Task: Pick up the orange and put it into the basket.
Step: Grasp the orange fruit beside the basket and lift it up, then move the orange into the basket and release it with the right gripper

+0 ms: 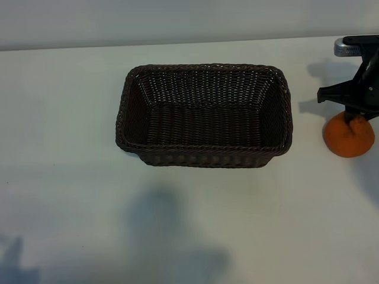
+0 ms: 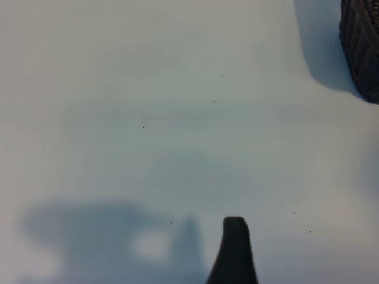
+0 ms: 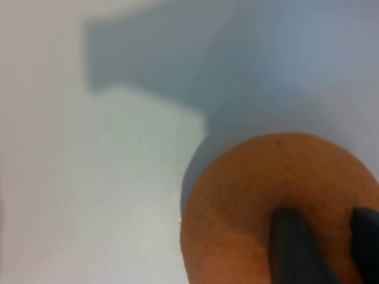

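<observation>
The orange (image 1: 346, 141) rests on the white table to the right of the basket (image 1: 204, 67), a short gap away from it. My right gripper (image 1: 357, 120) comes down on the orange from above, its two dark fingers closing on the lumpy top. The right wrist view shows the orange (image 3: 249, 207) close up, with my right gripper (image 3: 328, 236) closing on its skin. The dark-brown wicker basket is empty. Of my left gripper only one dark fingertip (image 2: 235, 242) shows, above bare table, with nothing by it. A corner of the basket (image 2: 361, 47) shows farther off.
The white table (image 1: 65, 177) spreads out around the basket, with a pale wall edge along the back. Shadows of the arms fall on the table at the front. The right arm's black body (image 1: 355, 89) stands just behind the orange.
</observation>
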### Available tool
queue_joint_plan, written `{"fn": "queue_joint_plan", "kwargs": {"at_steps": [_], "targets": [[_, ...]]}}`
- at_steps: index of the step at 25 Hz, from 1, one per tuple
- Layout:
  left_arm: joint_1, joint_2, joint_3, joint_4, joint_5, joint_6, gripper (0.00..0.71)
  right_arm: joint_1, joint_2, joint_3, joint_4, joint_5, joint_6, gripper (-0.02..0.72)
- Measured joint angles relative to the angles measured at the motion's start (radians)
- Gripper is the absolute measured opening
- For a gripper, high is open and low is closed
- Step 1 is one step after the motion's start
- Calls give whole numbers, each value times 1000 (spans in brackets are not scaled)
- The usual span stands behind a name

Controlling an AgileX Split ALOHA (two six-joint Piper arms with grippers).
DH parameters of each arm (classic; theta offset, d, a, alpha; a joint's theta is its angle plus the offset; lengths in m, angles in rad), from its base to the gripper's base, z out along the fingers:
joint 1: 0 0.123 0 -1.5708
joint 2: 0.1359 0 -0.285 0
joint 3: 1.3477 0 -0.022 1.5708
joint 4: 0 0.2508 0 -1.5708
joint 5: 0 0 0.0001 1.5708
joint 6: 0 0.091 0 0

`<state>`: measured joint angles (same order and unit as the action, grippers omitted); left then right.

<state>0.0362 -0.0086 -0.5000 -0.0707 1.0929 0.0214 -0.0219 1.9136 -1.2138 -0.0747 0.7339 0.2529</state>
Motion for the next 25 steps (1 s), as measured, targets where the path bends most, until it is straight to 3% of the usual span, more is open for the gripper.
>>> {"fn": "queue_joint_plan", "kwargs": {"at_steps": [5,11,25], "targets": [[0,0,0,0,0,1,592,0,0,0,-4,15,1,226],[0,0,0,0,0,1,592,0,0,0,-18,36,-13,55],[0,0,0,0,0,1,592,-1,-156,0,-11,105,-52,44]]}}
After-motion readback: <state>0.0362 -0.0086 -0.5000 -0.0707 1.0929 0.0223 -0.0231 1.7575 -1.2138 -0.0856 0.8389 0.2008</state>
